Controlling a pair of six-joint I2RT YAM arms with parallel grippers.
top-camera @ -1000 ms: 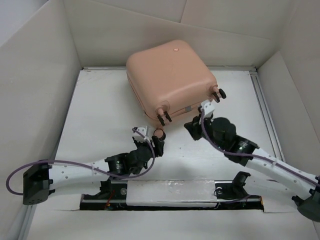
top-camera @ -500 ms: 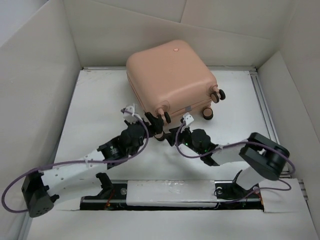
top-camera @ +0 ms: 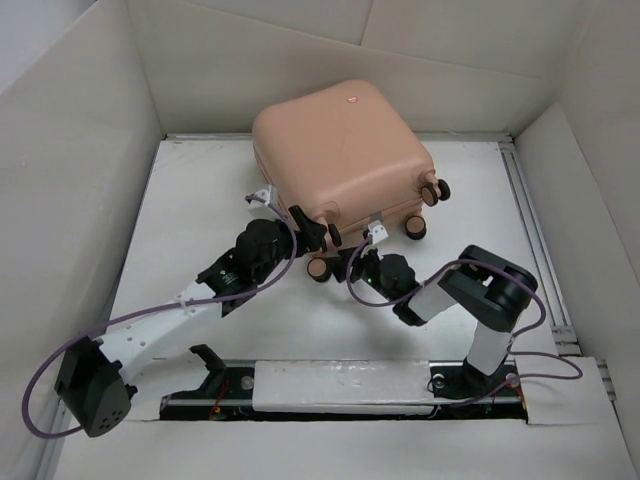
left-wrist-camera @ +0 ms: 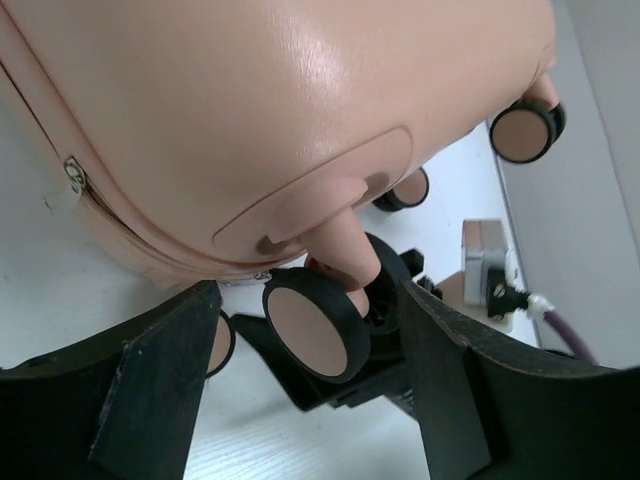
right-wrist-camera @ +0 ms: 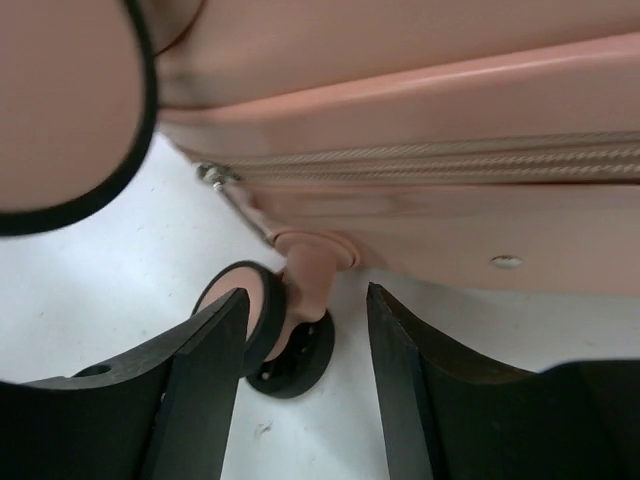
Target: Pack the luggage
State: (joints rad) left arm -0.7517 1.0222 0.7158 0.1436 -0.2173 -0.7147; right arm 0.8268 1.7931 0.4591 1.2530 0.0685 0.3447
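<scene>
Both arms reach low and forward to the closed peach-pink hard-shell suitcase (top-camera: 340,150), lying flat. Left gripper (top-camera: 305,228) and right gripper (top-camera: 352,262), jaws apart, each frame a pink-and-black caster wheel (left-wrist-camera: 315,325) at its near edge.

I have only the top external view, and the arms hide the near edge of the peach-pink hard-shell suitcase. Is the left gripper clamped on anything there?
Observer: No. Left wrist view: the left gripper is open, a pink-and-black caster wheel between its fingers with gaps either side.
Operator: And the right gripper?
Observer: Open as well; another caster wheel sits beside one finger, unclamped.
Operator: Zip?
Observer: The stretch of zip in the right wrist view is closed.
</scene>
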